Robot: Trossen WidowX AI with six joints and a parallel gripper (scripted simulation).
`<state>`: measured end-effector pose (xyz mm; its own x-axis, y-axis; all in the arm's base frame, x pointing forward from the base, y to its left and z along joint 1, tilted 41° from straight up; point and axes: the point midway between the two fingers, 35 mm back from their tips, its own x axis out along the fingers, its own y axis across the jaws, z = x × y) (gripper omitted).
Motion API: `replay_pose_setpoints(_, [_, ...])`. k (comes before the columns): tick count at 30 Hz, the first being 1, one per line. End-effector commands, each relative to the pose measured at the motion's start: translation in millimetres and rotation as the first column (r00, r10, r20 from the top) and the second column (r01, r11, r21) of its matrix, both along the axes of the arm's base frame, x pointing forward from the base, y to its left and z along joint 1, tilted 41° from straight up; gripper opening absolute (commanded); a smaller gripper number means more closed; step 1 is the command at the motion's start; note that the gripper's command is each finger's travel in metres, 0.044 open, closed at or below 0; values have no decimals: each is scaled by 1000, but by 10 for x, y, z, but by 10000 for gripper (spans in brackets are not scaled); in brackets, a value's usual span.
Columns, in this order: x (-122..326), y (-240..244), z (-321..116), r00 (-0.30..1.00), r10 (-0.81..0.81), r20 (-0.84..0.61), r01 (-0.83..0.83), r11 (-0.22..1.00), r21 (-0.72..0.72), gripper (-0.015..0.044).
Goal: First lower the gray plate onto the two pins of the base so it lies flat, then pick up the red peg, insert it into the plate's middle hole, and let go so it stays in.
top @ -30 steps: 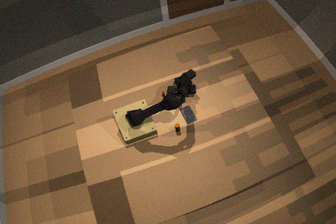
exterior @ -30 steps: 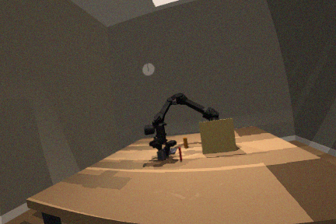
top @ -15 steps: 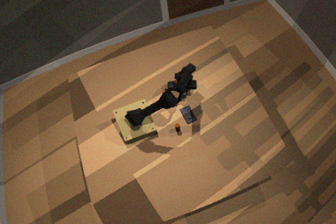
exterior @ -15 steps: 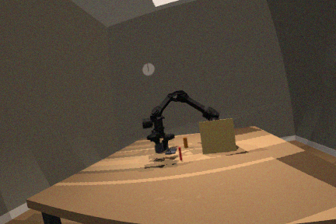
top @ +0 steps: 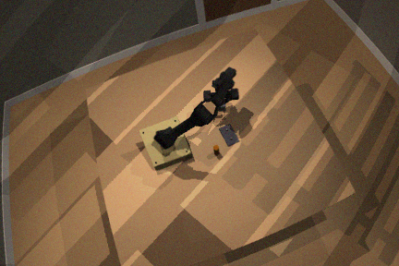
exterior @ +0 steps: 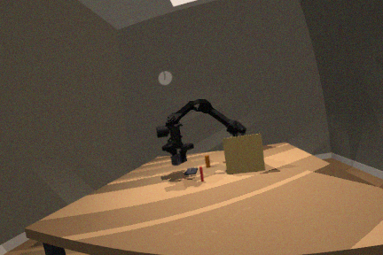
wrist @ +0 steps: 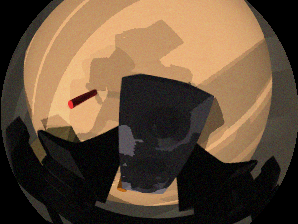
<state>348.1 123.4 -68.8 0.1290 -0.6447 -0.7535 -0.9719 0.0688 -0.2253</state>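
The plate (wrist: 156,139) sits between the gripper (exterior: 178,158) fingers, raised above the table (exterior: 266,198); the base (exterior: 191,171) lies on the table below it; the peg (exterior: 201,173) lies just beside the base.

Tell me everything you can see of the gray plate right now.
The gray plate is a flat, dark bluish-gray slab with a dull, mottled face. The gripper is shut on it, gripping opposite edges, and it fills the middle of the wrist view. In the exterior view it seems to hang just above the table, apart from the red peg. Its middle hole cannot be made out.
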Motion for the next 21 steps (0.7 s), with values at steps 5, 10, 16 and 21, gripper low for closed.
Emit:
replay_pose_setpoints(5, [-47,181,207,1000,-1,6,1,1000,7,0])
replay_pose_setpoints(10, [-53,191,248,1000,3,3,-3,1000,6,0])
replay_pose_setpoints(16, [6,12,288,999,37,-27,-37,999,7,0])
replay_pose_setpoints(21, [48,-144,322,996,67,-52,-66,998,7,0])
